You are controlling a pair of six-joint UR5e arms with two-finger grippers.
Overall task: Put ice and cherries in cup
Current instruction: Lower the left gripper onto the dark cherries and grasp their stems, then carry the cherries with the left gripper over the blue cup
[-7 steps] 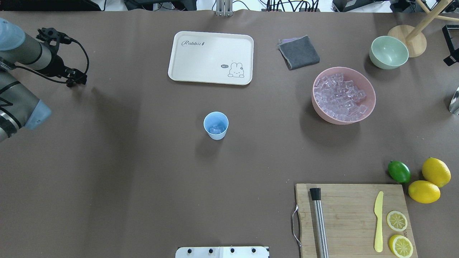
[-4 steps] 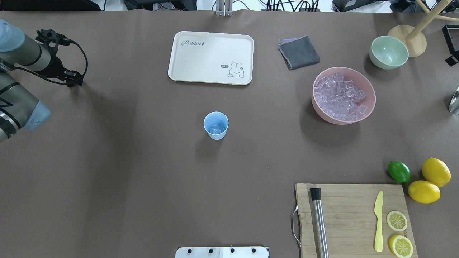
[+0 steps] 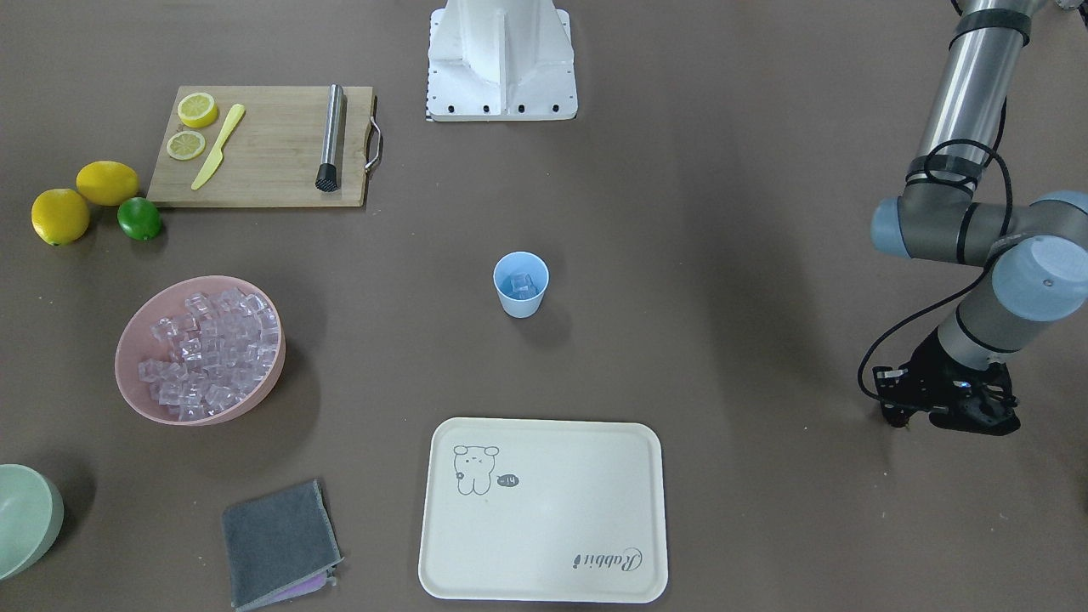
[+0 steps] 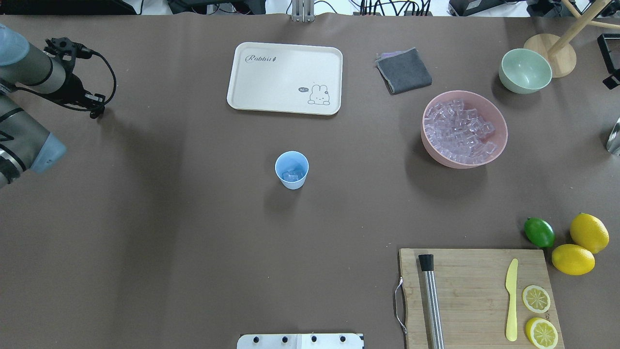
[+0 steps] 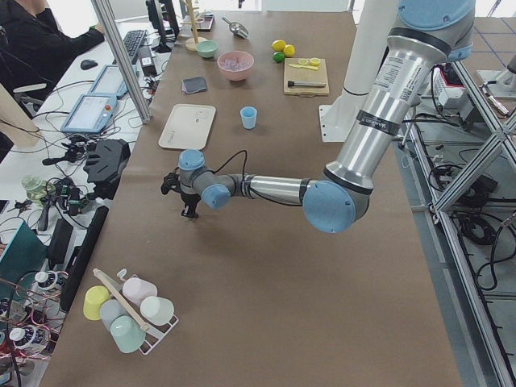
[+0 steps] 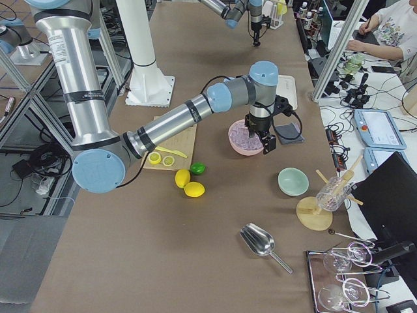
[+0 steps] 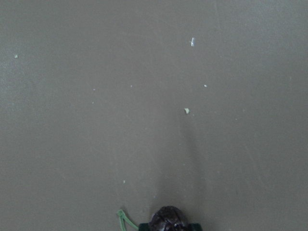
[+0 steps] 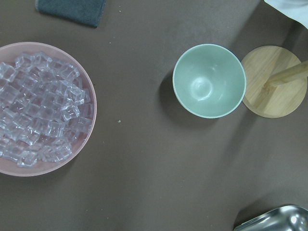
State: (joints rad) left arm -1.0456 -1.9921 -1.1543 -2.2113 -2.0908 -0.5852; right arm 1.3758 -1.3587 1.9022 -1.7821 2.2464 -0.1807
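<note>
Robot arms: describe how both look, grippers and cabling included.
Both are silver-grey metal tubes joined by rounded joints with light-blue caps, and black bands ring the thick upper tubes. On the left arm a black cable loops past the wrist to the black left gripper. The right arm ends in a similar black right gripper, also with a looping black cable.

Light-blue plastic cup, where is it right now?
Overhead view: the light-blue plastic cup stands mid-table, just robot-side of the cream rectangular tray, with the pink bowl of ice to its right.
</note>
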